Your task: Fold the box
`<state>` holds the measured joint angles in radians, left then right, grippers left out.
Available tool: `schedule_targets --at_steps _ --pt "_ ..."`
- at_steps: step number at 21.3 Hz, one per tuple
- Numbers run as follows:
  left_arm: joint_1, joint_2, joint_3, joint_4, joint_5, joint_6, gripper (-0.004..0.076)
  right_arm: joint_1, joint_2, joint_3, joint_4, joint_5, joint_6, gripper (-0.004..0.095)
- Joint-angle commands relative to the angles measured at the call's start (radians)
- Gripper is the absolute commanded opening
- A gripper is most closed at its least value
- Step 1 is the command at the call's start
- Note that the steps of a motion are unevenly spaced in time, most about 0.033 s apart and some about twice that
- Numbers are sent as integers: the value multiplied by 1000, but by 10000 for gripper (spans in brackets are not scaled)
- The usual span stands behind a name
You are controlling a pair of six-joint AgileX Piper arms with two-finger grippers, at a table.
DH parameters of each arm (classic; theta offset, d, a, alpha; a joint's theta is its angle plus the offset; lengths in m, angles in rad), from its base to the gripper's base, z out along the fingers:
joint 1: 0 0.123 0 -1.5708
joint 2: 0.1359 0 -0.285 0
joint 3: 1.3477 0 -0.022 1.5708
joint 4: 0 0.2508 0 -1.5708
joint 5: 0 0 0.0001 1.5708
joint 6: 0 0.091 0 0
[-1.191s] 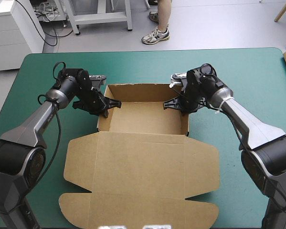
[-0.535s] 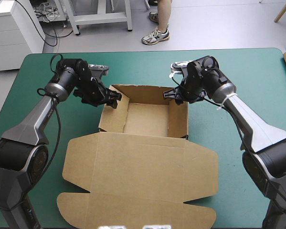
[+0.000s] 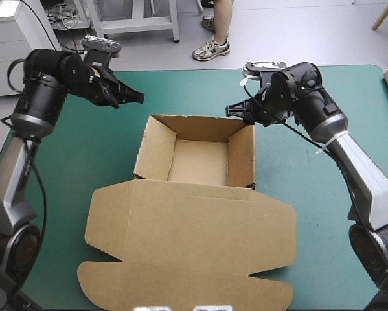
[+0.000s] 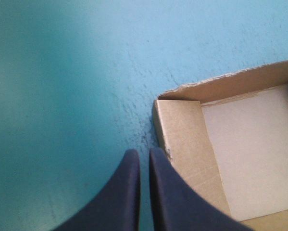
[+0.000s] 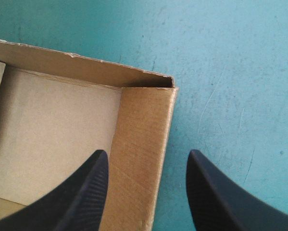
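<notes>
Brown box (image 3: pixel 240 155) walls are standing unaided as the closed left end effector (image 3: pixel 134 98) is backing toward ten o'clock, the open right end effector (image 3: pixel 236 111) lifting clear.

Beyond the far edge of the table's teal-green cover (image 3: pixel 181 91) lay an evenly lit, pale grey floor (image 3: pixel 291 32), with a white cabinet (image 3: pixel 15 48) at the left, loose cables (image 3: pixel 64 14) beside it and a pale metal frame (image 3: pixel 136 24).

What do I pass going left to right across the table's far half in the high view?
Shut left gripper → open tray of the brown box → open right gripper, by the tray's far right corner.
</notes>
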<state>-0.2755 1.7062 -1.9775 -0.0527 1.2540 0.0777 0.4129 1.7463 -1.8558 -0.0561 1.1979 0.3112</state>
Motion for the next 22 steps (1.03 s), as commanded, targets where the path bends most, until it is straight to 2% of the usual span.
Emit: schedule_targets --at_steps 1,5,10,14,15,17,18,19,22 --pt "-6 -151 34 21 21 24 -8 -2 -51 29 -20 -29 4 466" --pt "-6 -290 220 93 1 28 -8 -2 -35 137 12 -29 17 466" --pt "-6 -517 539 85 -144 28 -8 -2 51 150 64 -29 7 466" --pt "-6 -691 783 87 -200 28 -8 -2 101 150 83 -29 -46 455" --pt "-6 -720 814 87 -208 28 -8 -2 104 150 90 -29 -53 428" --pt "-6 -776 901 87 -225 28 -8 -2 104 150 97 -29 -55 259" --pt "-6 -832 968 87 -236 20 -8 -2 104 150 97 -29 -78 42" --pt "-6 -855 1005 87 -243 15 -8 -2 104 150 97 -29 -83 -22" --pt "-6 -937 1104 73 -250 -1 -8 -2 104 150 94 -29 -85 -19"
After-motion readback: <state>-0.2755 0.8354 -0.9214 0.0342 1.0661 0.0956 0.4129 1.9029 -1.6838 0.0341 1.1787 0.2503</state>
